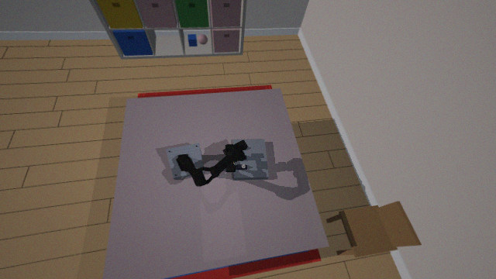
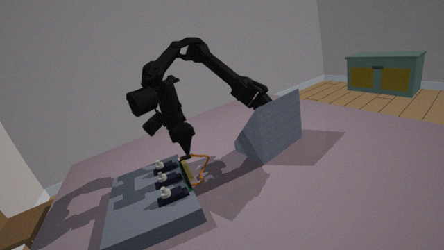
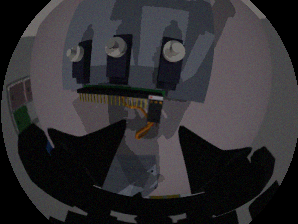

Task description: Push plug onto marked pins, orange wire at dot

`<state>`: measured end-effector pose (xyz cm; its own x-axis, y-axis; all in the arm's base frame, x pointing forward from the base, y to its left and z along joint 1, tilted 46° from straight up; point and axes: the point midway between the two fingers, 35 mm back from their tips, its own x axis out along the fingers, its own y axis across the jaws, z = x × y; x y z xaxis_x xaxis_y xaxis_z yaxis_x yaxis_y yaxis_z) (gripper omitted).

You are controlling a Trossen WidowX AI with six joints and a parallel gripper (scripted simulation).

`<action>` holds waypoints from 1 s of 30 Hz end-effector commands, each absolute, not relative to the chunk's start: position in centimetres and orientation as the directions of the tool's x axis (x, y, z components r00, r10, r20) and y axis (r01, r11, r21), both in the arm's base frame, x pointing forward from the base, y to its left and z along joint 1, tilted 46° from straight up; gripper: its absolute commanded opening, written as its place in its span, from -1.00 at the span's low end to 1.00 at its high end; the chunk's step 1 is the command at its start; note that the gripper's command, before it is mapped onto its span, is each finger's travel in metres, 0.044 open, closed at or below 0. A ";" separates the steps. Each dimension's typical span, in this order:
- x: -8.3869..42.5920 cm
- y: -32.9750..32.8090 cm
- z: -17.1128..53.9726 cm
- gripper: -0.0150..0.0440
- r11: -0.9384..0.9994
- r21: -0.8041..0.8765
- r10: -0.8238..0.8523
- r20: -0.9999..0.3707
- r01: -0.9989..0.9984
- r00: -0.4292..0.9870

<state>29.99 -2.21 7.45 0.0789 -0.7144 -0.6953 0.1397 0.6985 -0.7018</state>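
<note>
The plug [image 3: 154, 112] [image 2: 186, 157], small and black, lies lengthwise at the right end of the row of pins [image 3: 102, 98] [image 2: 187, 170] in the wrist view, its far end at the coloured band [image 3: 155, 97]. Small gold-orange spots show at that end; how far it is on the pins and which hole meets the dot cannot be told. The orange lead [image 3: 145, 131] [image 2: 208, 158] loops from its near end. My gripper [image 3: 152, 126] [image 2: 187, 153] is open, its fingertips apart on either side of the plug's near end. The holder [image 3: 196, 75] [image 2: 139, 222] lies beyond.
Three dark servos with white horns, left [image 3: 81, 62], middle [image 3: 119, 60] and right [image 3: 171, 62] in the wrist view, stand on the holder behind the pins. The arm's wedge-shaped base [image 2: 274, 128] stands on the table [image 2: 312, 201].
</note>
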 end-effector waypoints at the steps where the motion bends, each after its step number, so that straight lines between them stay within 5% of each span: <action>1: 29.9 -0.1 9.5 0.93 0.704 -0.695 -0.709 -0.699 0.147 0.090; 30: 29.8 0.1 9.7 1.00 0.704 -0.695 -0.710 -0.699 0.147 0.090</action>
<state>29.88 0.01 9.66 0.0930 -0.7120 -0.6960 0.1430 0.7013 -0.6983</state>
